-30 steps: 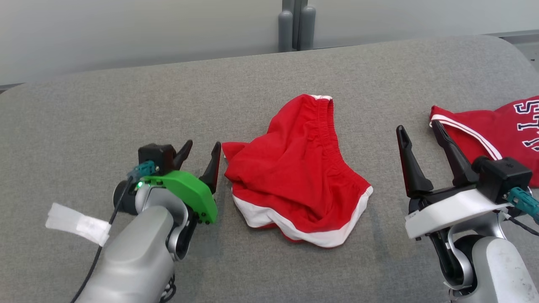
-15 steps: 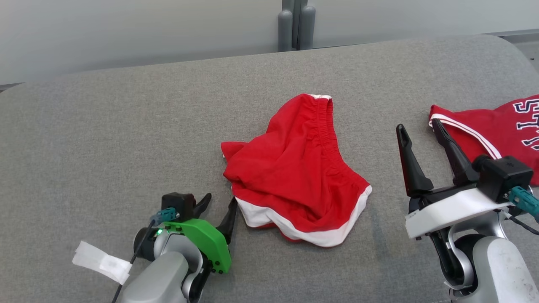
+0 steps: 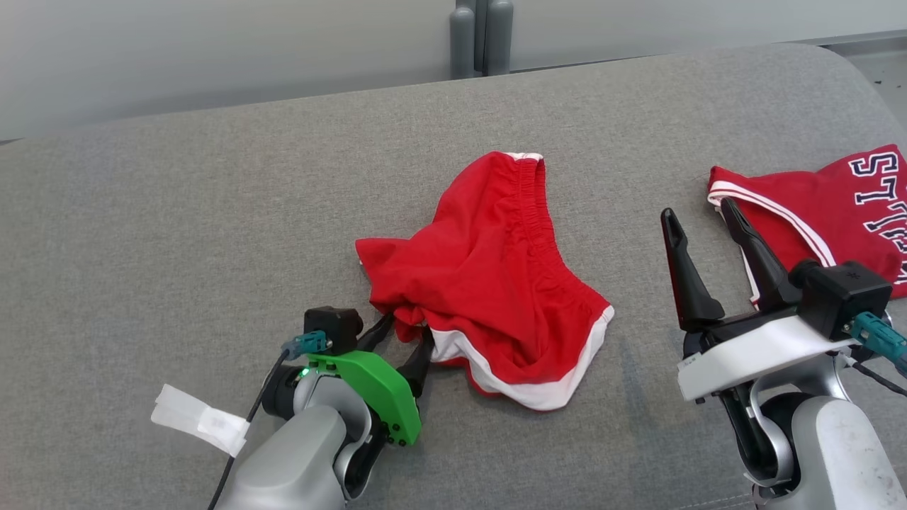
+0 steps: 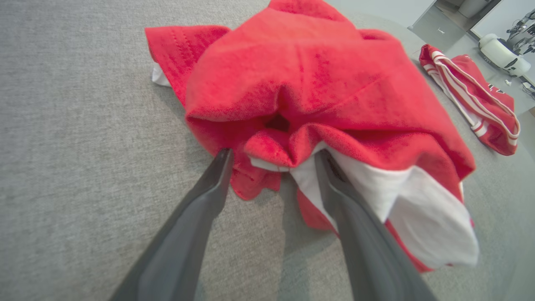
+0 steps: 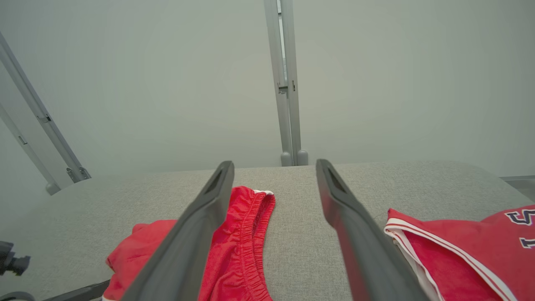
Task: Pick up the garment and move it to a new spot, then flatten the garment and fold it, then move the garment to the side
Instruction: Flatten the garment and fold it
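Left gripper (image 3: 409, 327) is down on the grey padded surface (image 3: 177, 212), at the near-left corner of the red shorts (image 3: 489, 262). Its jaws are spread wide and nothing is clamped yet. In the left wrist view the two fingers straddle a bunched fold where the red cloth meets the white hem (image 4: 418, 217). One tip sits at the red edge and the other lies against the white band. We read the low, nearly flat approach as deliberate: coming in along the surface puts a thick fold between the jaws rather than a single layer.

The shorts lie crumpled mid-surface, with the elastic waistband down the right side and the white-trimmed leg opening toward us.

Right gripper (image 3: 697, 209) hovers above the surface between the shorts and a second red garment with lettering (image 3: 815, 205), which sits well apart at the right edge. Its fingers are fully spread and empty. We think it is parked there to stay clear of the grab, ready for a second corner when flattening.

We judge this to be the pick-up step, with the close yet to come. The risk is the tips pushing the cloth ahead instead of pinching it.
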